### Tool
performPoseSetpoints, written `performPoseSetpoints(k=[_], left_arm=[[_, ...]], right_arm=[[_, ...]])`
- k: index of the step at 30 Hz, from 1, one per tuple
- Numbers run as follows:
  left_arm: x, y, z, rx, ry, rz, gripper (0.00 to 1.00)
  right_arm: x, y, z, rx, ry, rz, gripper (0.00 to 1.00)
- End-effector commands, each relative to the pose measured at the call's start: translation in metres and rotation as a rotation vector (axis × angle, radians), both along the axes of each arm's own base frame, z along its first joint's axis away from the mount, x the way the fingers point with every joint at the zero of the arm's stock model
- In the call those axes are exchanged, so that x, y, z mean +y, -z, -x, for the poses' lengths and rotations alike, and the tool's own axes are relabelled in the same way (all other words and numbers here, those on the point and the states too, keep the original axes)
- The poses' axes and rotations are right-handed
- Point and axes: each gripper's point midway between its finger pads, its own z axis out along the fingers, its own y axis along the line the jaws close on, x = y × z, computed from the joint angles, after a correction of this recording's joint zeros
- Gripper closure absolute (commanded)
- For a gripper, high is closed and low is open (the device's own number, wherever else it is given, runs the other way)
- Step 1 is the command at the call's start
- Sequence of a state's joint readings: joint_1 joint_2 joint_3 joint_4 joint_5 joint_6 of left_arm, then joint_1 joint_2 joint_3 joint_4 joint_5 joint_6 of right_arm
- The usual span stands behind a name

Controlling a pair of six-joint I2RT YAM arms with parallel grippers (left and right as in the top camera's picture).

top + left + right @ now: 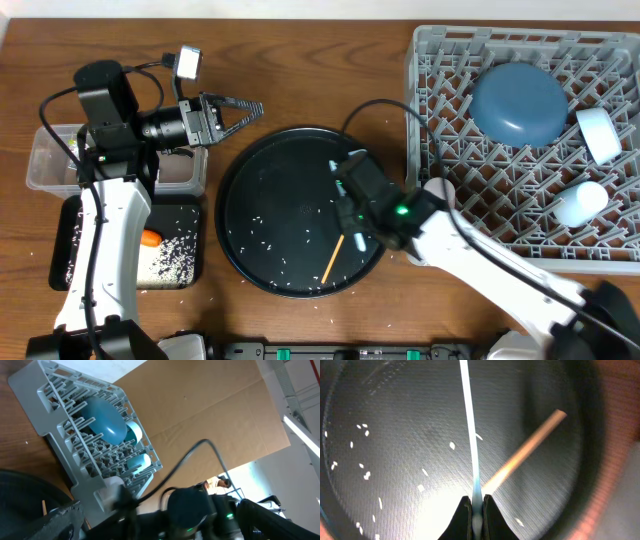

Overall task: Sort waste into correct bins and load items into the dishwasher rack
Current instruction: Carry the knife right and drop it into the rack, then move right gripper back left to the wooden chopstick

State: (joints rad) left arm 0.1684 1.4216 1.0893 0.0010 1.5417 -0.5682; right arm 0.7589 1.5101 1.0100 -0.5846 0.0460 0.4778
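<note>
Overhead, the left gripper [247, 114] hung with its jaws spread wide and gripping nothing, above bare wood at about 10 o'clock from the round black tray [262, 175]. The right gripper [476, 502] was low over that tray's 3 o'clock half, its jaws pressed together on the middle of a thin pale-blue rod [470, 425]. From the wrist view the rod ran straight away from the fingertips; what kind of utensil it was I could not tell.

The wooden chopstick [334, 257] lay flat on the tray toward 5 o'clock, just beside the pinched rod and slanting off at an angle from it. Loose white specks were scattered over the tray's surface.

At 9 o'clock from the tray sat the flat black tray [192, 222], holding a heap of white rice-like grains [172, 257] and the orange carrot [150, 238] by the left arm. The clear plastic tub [48, 160] stood at its 12 o'clock edge.

The grey dishwasher rack [480, 200] filled the table's 2 o'clock corner. A dark-blue bowl [520, 103] lay face down in it, with one pale cup [600, 133] at the bowl's 4 o'clock and another pale cup [580, 203] at 5 o'clock.
</note>
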Motion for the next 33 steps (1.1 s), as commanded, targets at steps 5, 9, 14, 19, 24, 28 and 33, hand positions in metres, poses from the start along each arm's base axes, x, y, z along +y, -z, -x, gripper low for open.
performPoseSetpoints(k=[5,9,14,19,24,28,33], left_arm=[[0.001,-0.001,0.001,-0.018,0.007,0.000,0.02],[0.001,-0.001,0.001,-0.019,0.007,0.000,0.02],[0.001,-0.001,0.001,-0.018,0.007,0.000,0.02],[0.001,-0.001,0.001,-0.019,0.007,0.000,0.02],[0.001,-0.001,0.001,-0.018,0.007,0.000,0.02],[0.001,-0.001,0.001,-0.018,0.007,0.000,0.02],[0.001,-0.001,0.001,-0.018,0.007,0.000,0.02]], right_arm=[[-0.090,-0.055,-0.012,-0.076,0.171,0.051,0.99],[-0.147,-0.072,-0.011,-0.086,0.274,0.077,0.99],[-0.188,-0.078,-0.011,-0.088,0.311,0.095,0.99],[-0.197,-0.063,-0.016,-0.031,0.319,0.107,0.99],[-0.202,-0.040,-0.035,-0.001,0.305,0.151,0.99],[-0.215,-0.020,-0.055,-0.001,0.330,0.227,0.99],[-0.228,0.000,-0.067,0.031,0.350,0.244,0.99]])
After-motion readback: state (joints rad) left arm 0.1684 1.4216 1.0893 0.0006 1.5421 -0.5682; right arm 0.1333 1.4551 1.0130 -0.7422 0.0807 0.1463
